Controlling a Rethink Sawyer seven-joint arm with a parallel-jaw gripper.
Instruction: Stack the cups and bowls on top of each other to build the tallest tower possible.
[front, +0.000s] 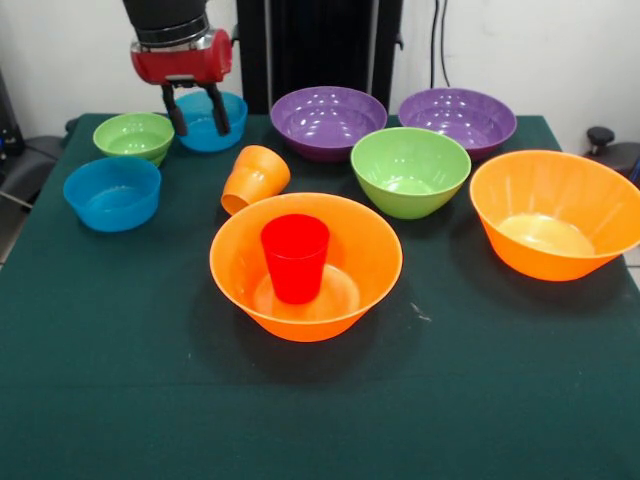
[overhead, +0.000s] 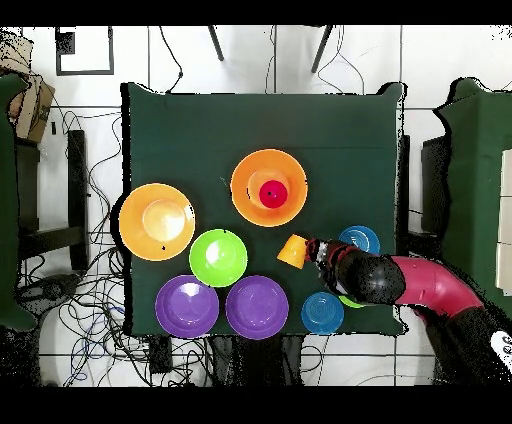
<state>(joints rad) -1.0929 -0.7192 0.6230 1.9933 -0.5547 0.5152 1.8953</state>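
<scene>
A red cup (front: 295, 257) (overhead: 273, 194) stands upright inside a large orange bowl (front: 372, 272) (overhead: 246, 178) near the table's middle. An orange cup (front: 255, 178) (overhead: 292, 251) lies on its side just behind that bowl. My gripper (front: 197, 112) (overhead: 318, 250) hangs open above the table, left of the orange cup, with nothing between its fingers. Its fingers show in front of a small blue bowl (front: 228, 125) (overhead: 322, 312). A small green bowl (front: 134, 136) sits to its left, and another small blue bowl (front: 112, 192) (overhead: 359, 240) lies nearer.
A medium green bowl (front: 410, 170) (overhead: 218, 257) sits right of the orange cup. Two purple bowls (front: 328, 122) (front: 457, 120) stand along the back edge. A second large orange bowl (front: 555, 212) (overhead: 157, 221) sits at the right.
</scene>
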